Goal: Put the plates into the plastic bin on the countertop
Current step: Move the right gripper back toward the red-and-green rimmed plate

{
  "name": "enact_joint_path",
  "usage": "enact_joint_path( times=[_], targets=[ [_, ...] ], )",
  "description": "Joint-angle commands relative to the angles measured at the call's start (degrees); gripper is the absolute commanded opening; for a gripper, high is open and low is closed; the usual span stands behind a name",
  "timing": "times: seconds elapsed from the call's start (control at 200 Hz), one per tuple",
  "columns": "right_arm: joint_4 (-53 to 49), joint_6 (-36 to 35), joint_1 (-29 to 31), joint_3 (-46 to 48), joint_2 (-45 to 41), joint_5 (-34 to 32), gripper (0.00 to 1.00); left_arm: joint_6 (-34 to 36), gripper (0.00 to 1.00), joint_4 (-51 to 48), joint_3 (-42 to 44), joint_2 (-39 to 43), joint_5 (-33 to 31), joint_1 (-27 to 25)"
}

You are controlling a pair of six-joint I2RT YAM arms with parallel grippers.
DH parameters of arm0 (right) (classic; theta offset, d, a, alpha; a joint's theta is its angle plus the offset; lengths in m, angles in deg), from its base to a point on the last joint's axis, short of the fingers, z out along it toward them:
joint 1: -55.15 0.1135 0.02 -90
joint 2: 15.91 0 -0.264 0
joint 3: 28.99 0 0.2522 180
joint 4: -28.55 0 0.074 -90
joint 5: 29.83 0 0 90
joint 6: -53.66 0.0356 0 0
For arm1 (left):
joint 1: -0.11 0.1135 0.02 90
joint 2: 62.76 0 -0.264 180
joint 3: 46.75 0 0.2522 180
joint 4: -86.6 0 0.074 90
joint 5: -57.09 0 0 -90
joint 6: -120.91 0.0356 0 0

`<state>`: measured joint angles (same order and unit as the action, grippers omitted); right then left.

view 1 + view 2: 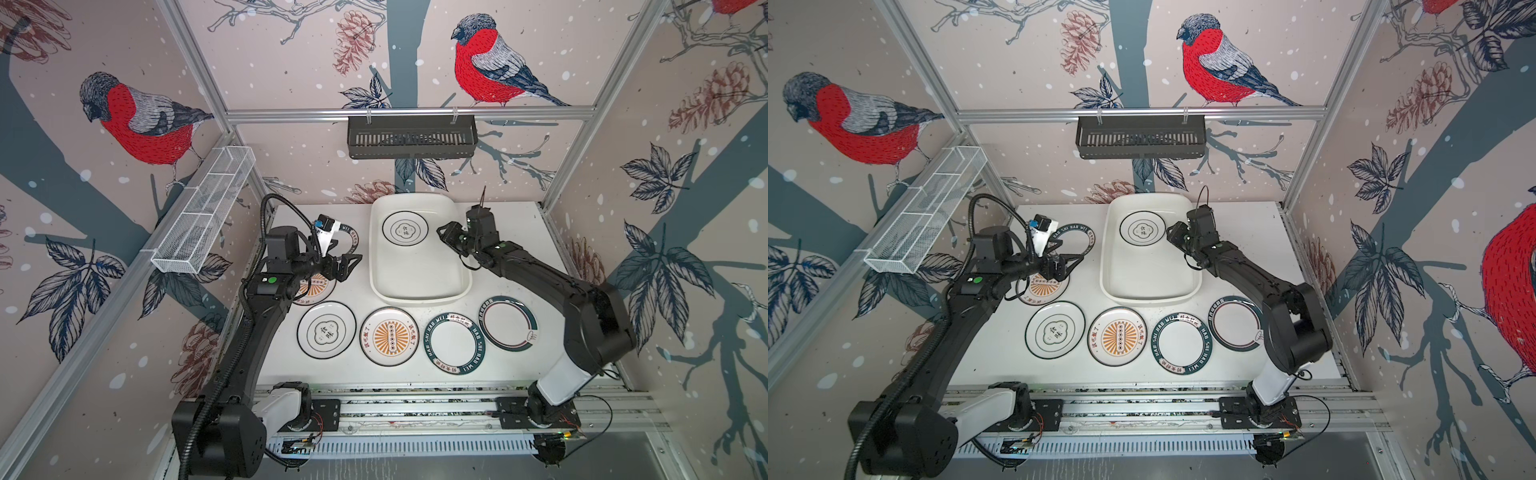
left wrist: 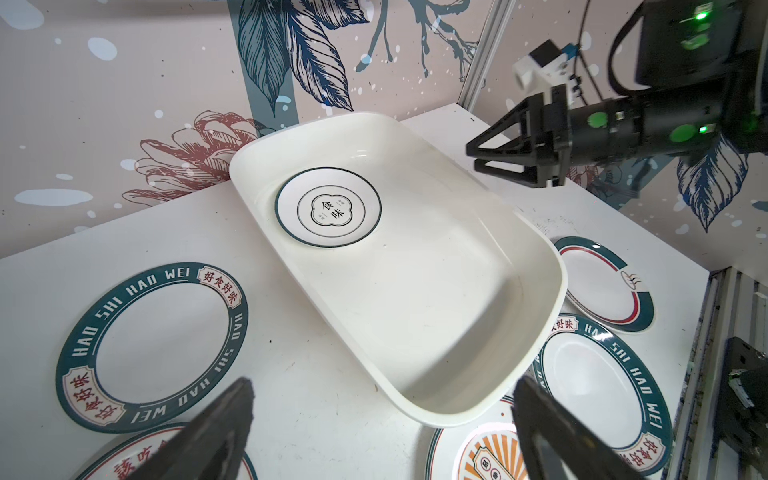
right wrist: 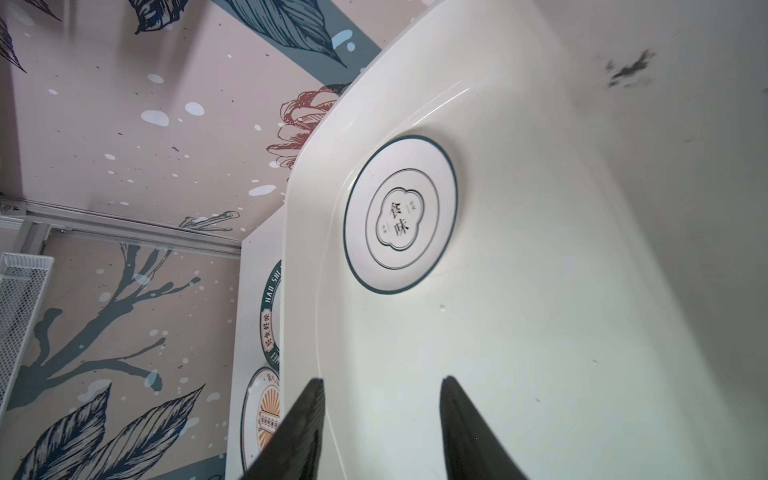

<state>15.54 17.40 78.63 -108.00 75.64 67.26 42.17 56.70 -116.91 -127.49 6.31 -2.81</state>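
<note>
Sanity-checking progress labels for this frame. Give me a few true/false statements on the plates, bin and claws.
1. One plate lies in the plastic bin. True.
2. That plate has an orange sunburst centre. False: it bears a cloud emblem inside a thin dark rim.
3. The left claw grips a plate. False: it is open and empty.
4. The right claw is open and empty. True.
5. An orange sunburst plate lies on the countertop, outside the bin. True.
</note>
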Motion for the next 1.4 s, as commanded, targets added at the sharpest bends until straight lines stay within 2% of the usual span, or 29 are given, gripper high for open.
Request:
enact_joint_path(
  times=[0.0,0.225,0.485,0.75,0.851,0.876,0.926,1.136,1.396],
  targets=[
    [-2.4,-1.97,-2.9,8.07,-8.72,0.27,0.47,2.78,0.96,-2.06,-0.46,-0.18,0.65,-0.27],
    [-13.47,-1.97,-12.75,22.96,-31.6,-1.42,0.5,2.91,0.97,-3.11,-3.49,-0.65,1.66,-0.81],
    [-28.76,1.89,-20.79,31.02,-45.66,-2.96,0.55,2.71,0.97,-2.0,-4.42,-2.9,1.8,-3.67],
    [-43.82,1.26,-26.86,29.45,-45.87,0.02,0.58,3.64,0.97,-1.38,-4.43,-4.61,1.6,-7.38],
    [-48.58,0.13,-27.48,27.72,-45.4,-0.61,0.59,3.76,0.97,-0.92,-4.24,-5.0,2.23,-7.72],
    [-50.01,-0.29,-27.83,27.41,-44.82,-0.5,0.64,3.76,0.97,-0.79,-4.2,-5.05,2.48,-7.78],
    [-51.83,-1.24,-28.05,27.44,-43.63,0.84,0.66,3.84,0.97,-0.72,-4.07,-5.31,2.91,-7.8],
    [-54.72,-2.43,-28.11,30.98,-40.27,6.34,0.66,4.28,0.97,0.14,-3.66,-5.98,3.76,-7.8],
    [-55.66,-2.51,-28.17,32.69,-40.02,7.56,0.66,4.69,0.97,0.27,-3.94,-6.59,4.33,-7.76]
  ],
)
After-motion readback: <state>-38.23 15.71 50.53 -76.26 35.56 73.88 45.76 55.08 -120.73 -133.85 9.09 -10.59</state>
